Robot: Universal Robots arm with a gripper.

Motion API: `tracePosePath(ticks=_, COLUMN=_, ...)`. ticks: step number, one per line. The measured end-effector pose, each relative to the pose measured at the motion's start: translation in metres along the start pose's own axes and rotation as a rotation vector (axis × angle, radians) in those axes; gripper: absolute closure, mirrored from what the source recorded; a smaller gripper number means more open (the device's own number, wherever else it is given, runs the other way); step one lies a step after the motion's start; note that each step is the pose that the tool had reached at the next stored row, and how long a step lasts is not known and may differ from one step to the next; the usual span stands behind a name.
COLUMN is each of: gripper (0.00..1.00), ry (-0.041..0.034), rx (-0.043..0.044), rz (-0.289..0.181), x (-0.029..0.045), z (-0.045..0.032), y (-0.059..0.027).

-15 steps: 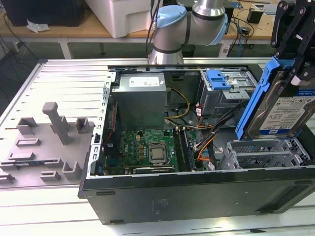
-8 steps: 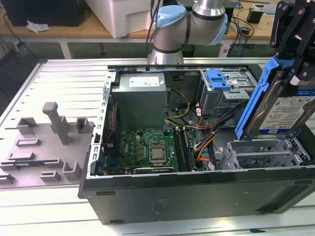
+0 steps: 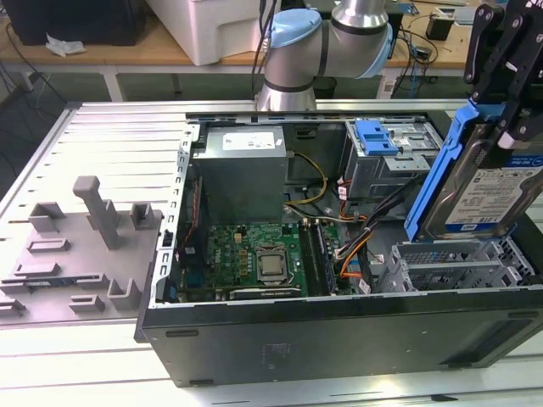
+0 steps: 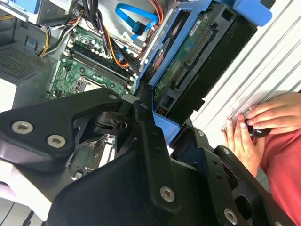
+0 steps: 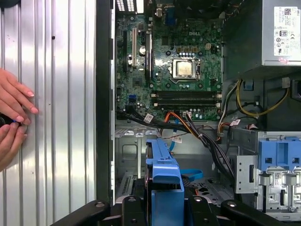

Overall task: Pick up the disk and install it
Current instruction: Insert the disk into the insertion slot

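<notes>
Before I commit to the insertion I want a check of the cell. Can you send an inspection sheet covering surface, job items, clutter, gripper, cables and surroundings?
Surface: slotted metal table carrying the open computer case.
Job's things: the disk is held tilted in the air over the grey drive cage, not seated.
Clutter: grey fixture blocks on the table at the exterior view's left.
Grippers: the gripper is shut on the disk's upper end.
Cables: orange and black bundle between motherboard and cage; blue data cable close to the disk.
Surroundings: a person's hands rest on the table beside the case; workbench behind.
</notes>
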State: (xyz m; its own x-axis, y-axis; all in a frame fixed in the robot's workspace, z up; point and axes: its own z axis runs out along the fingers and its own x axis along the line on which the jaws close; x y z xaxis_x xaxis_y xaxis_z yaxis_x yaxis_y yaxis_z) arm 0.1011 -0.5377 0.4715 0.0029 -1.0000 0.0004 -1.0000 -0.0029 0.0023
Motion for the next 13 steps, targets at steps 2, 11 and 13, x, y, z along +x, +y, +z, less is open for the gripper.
tracePosePath(ticks=2, gripper=0.63, ry=-0.0025, rx=0.0000, rz=0.000, x=0.0000, z=0.0005, y=0.0000)
tracePosePath(ticks=11, gripper=0.63, ry=-0.0087, rx=0.0000, rz=0.000, x=0.0000, z=0.0023, y=0.0000)
tracePosePath(ticks=13, gripper=0.63, ry=-0.0086, rx=0.0000, rz=0.000, x=0.0000, z=0.0028, y=0.0000)
